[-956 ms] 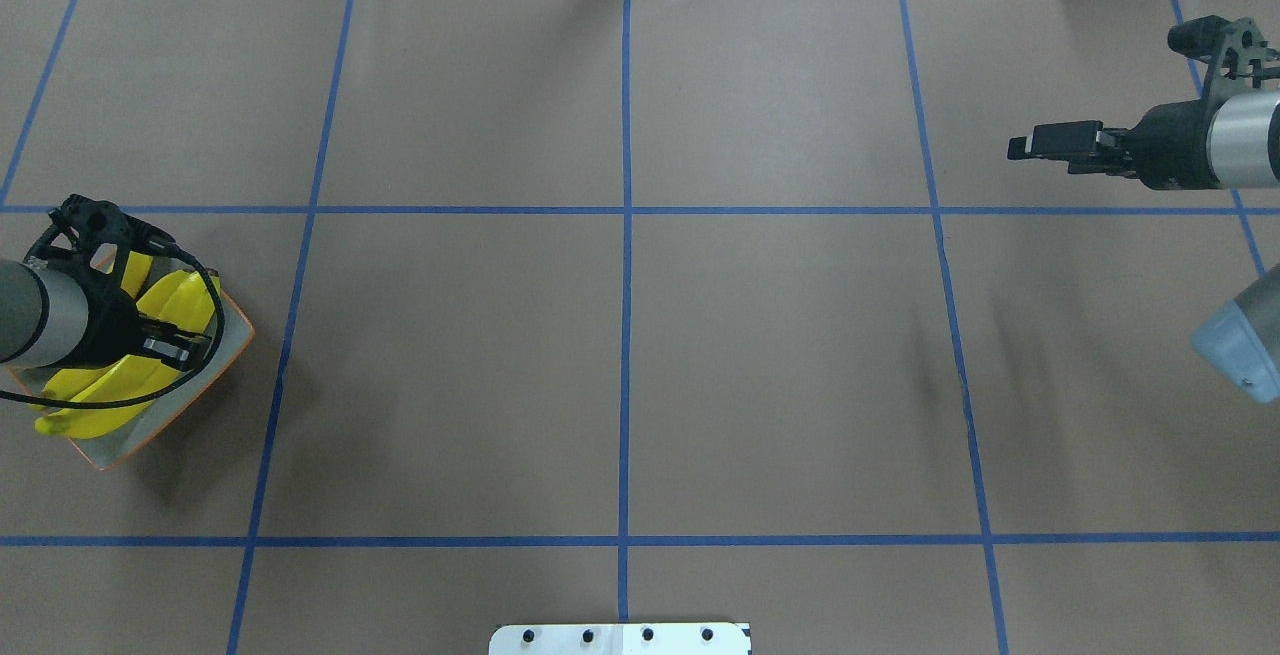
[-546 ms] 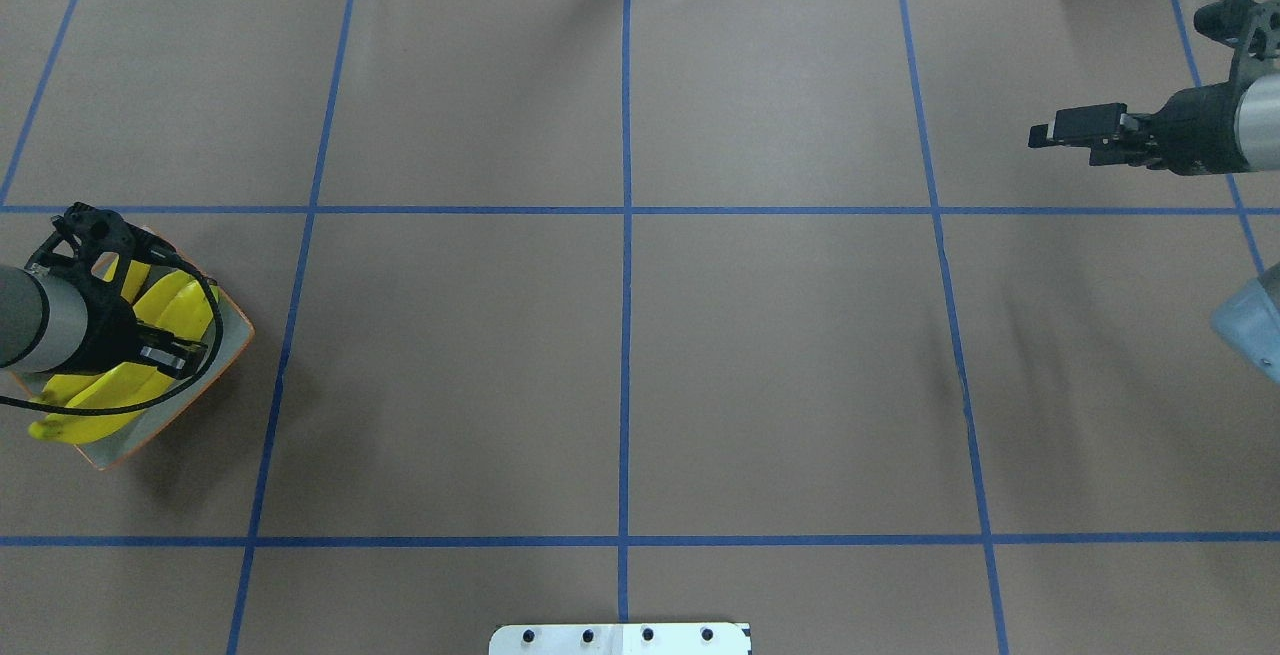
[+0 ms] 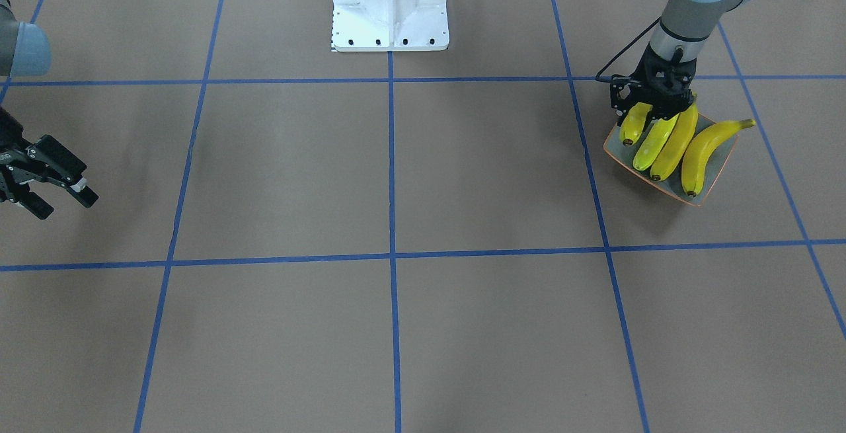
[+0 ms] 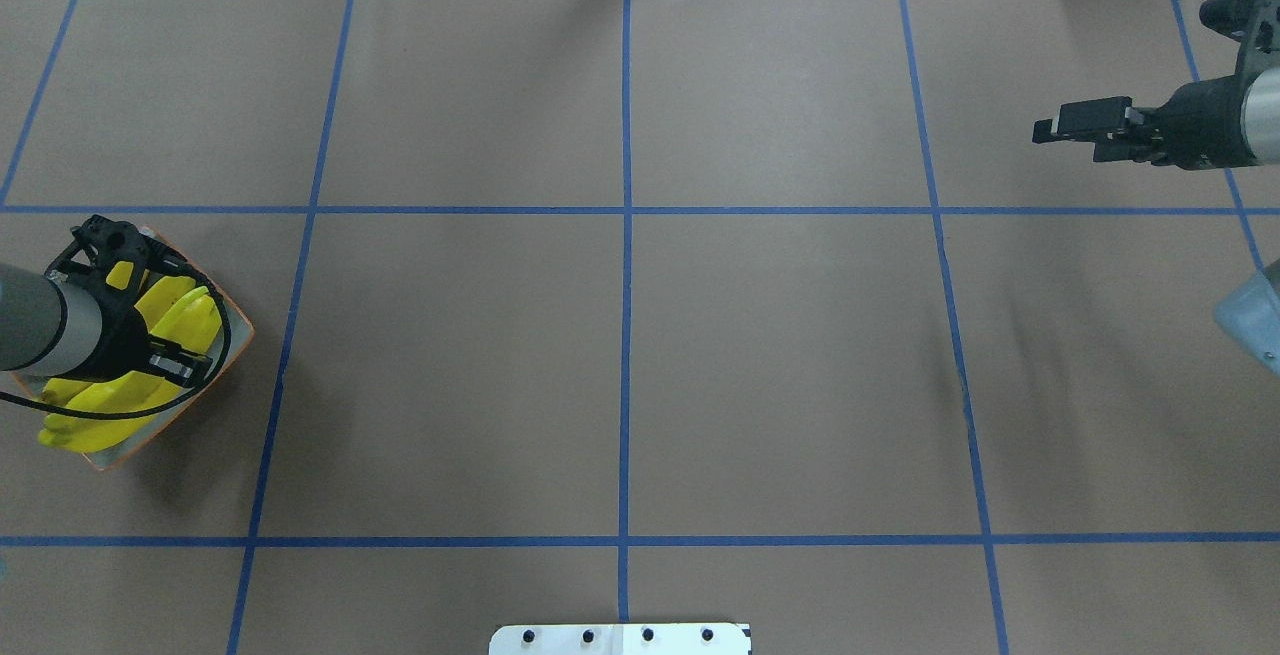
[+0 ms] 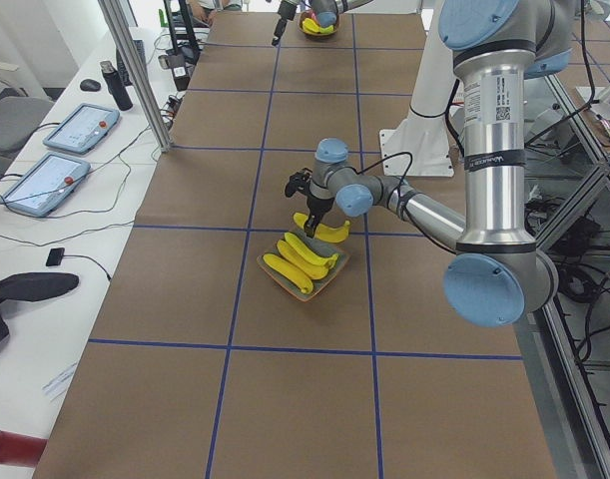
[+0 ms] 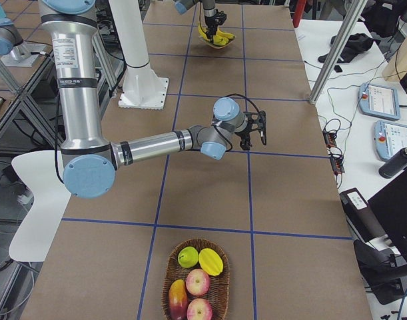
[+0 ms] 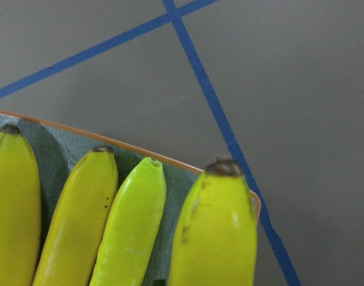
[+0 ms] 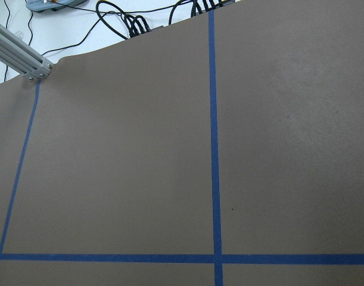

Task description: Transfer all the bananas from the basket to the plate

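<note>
The grey-green plate (image 3: 722,158) with an orange rim lies at the table's left end and holds several yellow bananas (image 3: 674,143) side by side, one paler and greenish (image 7: 131,232). My left gripper (image 3: 651,108) points down over their near ends and looks shut on the outermost banana (image 3: 634,123), which shows large and close in the left wrist view (image 7: 220,238). My right gripper (image 3: 56,185) hangs open and empty over bare table at the far right, as the overhead view (image 4: 1048,125) also shows. The wicker basket (image 6: 167,277) holds other fruit and no banana.
The basket sits at the table's right end, beyond my right gripper, with red apples (image 6: 198,282) and a green pear (image 6: 188,256). The robot's white base (image 3: 388,6) stands at mid table. Blue tape lines cross the brown surface.
My left arm has drawn back and sunk lower over the plate with its banana. My right gripper has barely moved.
</note>
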Action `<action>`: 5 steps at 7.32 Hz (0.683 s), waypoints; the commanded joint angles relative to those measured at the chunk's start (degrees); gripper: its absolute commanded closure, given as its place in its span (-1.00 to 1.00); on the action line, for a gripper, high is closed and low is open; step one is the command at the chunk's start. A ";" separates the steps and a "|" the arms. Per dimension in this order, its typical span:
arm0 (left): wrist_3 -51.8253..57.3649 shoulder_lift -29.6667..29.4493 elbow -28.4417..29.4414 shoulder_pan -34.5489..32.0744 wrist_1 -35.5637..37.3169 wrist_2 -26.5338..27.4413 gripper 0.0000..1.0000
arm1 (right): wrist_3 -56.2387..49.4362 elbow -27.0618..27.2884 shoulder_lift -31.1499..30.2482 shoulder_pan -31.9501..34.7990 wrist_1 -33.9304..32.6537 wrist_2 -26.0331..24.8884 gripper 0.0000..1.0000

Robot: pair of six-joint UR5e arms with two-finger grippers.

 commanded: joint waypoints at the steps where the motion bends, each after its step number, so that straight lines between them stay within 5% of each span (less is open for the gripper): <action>1: 0.09 -0.60 1.28 0.04 -0.08 -0.28 1.00 | 0.07 1.00 0.07 0.02 -1.42 0.00 -1.00; 5: 5.70 -0.16 1.64 -0.04 0.01 -0.19 1.00 | 0.07 3.10 -0.02 0.02 -3.69 0.09 -1.00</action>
